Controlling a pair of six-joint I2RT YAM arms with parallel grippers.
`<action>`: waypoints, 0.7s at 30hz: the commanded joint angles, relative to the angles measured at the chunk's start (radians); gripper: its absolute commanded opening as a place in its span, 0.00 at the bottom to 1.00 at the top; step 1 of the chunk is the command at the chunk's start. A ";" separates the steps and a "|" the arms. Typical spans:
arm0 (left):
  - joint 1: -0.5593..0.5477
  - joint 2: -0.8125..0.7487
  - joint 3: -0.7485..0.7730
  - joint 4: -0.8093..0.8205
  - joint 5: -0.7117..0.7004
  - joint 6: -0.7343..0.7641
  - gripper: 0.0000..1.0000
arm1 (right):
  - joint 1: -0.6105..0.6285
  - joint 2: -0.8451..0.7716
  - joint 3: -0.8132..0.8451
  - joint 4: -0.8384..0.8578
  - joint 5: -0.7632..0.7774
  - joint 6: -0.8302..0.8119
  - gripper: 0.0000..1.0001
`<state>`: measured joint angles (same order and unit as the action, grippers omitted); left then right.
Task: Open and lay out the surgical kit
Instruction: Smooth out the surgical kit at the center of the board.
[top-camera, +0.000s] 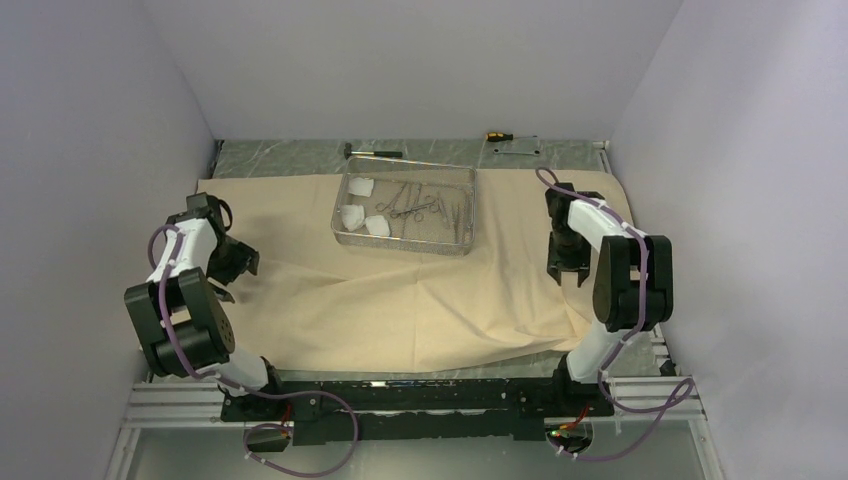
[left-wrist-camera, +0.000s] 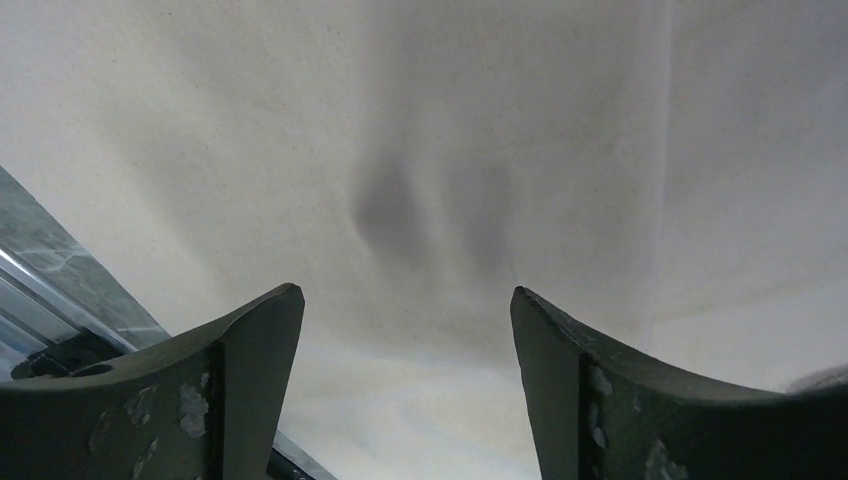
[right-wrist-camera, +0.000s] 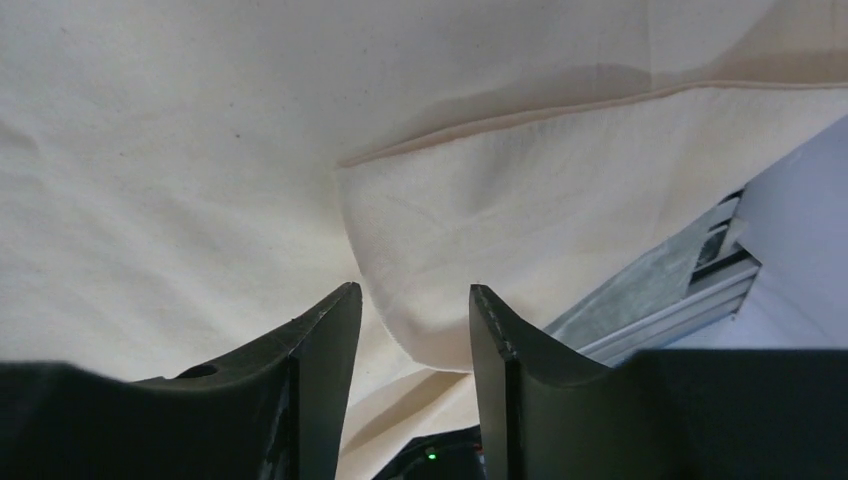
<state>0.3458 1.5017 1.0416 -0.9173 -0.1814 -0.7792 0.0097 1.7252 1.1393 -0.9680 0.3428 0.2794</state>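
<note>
Draping the grey marbled table (top-camera: 280, 155), creased beige wrap cloth (top-camera: 400, 300) bore a rectangular wire-mesh tray (top-camera: 405, 245); left gripper (left-wrist-camera: 405, 295) gaped empty, right gripper (right-wrist-camera: 412, 290) stood narrower, also empty.

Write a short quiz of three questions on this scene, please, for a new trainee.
1. True or false: the wire-mesh tray stands on the wrap cloth.
2. How many white gauze pads lie in the tray? A: two. B: three. C: five.
3. Fill in: the left gripper hangs over the cloth with its jaws ___ and nothing between them.
Key: 1 true; 2 B; 3 open.
</note>
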 joint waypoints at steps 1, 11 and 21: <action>0.028 0.023 0.025 0.031 -0.018 0.018 0.81 | 0.045 0.015 0.012 -0.061 0.080 -0.033 0.43; 0.071 0.057 0.028 0.059 0.013 0.050 0.79 | 0.057 0.029 -0.018 -0.069 0.097 0.006 0.34; 0.111 0.047 0.008 0.083 0.038 0.081 0.79 | 0.139 0.054 -0.010 -0.082 0.139 0.015 0.49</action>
<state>0.4404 1.5642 1.0420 -0.8635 -0.1646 -0.7219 0.1143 1.7836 1.1168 -1.0233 0.4301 0.2779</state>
